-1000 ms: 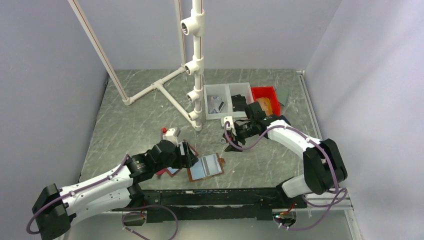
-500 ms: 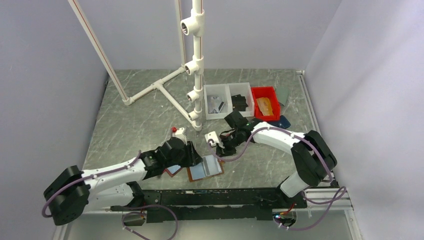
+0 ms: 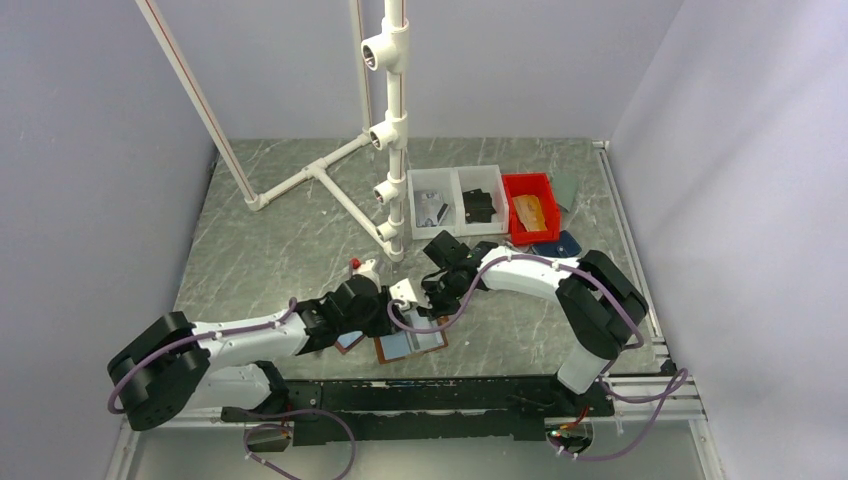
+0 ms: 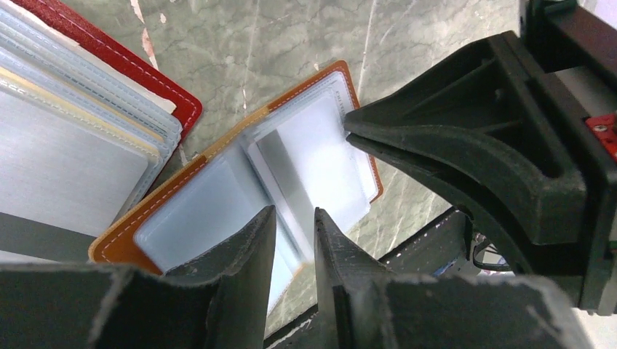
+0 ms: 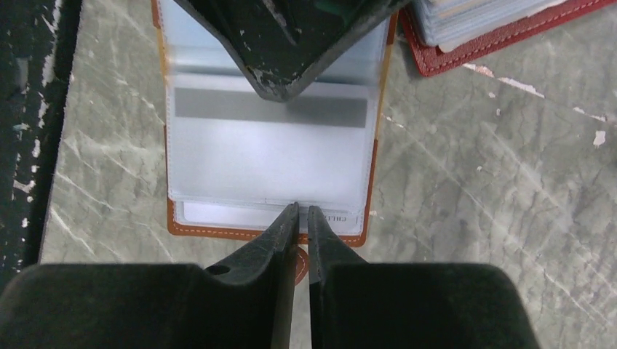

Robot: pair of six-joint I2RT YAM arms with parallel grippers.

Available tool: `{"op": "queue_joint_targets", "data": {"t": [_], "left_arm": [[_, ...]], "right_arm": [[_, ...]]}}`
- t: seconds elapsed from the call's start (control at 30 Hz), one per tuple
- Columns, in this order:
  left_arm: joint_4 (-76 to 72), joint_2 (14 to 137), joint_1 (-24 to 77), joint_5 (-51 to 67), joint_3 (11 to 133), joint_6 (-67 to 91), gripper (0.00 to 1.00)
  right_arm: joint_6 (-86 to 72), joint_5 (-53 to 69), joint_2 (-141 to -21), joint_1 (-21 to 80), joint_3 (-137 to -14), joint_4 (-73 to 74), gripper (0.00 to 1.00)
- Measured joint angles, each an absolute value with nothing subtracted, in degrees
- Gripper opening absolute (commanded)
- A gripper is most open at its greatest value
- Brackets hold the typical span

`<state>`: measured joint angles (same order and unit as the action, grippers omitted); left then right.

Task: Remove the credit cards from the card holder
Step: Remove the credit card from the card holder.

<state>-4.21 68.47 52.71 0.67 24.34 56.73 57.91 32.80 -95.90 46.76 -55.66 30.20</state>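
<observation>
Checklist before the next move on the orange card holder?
1. Orange card holder lies open: ok.
2. Card visible in its clear sleeve: ok.
3. Left gripper over the middle of the holder: ok; gripping it: cannot tell.
4. Right gripper at one edge of the holder, jaws nearly together: ok.
5. Card pinched by right gripper: cannot tell.
6. Red card holder not between either pair of fingers: ok.
</observation>
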Motion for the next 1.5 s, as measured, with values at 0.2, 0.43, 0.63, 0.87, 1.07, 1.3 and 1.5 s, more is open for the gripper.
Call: {"op": "queue_joint_targets", "data": {"t": [0.2,0.43,0.63,0.87,1.07,1.3,1.5], "left_arm": [[-5.6,70.8,52.7,0.7,23.6,57.2,0.31],[-6.7,72.2,52.7,0.8,23.1,58.0,0.31],[-8.6,72.8,52.3,2.0,22.6,58.2,0.32],[-11.3,74.9,51.7,4.2,22.3,58.2,0.35],[-13.1,75.5,50.4,6.5,21.7,58.4,0.4],[-16.8,75.5,48.7,9.9,19.9,59.5,0.49],[-19.0,75.8,47.9,12.1,19.1,59.7,0.53]], "right_arm": [[59.1,31.2,-96.2,46.8,-56.8,32.8,0.11],[60.1,31.0,-97.0,47.0,-57.3,34.4,0.11],[60.0,31.0,-97.4,47.8,-57.6,34.4,0.1],[58.7,31.7,-98.2,48.4,-58.4,34.4,0.1],[57.2,32.1,-98.7,48.5,-59.1,34.7,0.1],[55.2,33.3,-99.1,48.5,-59.7,35.0,0.09],[53.4,34.8,-99.4,48.2,-60.2,36.1,0.1]]}}
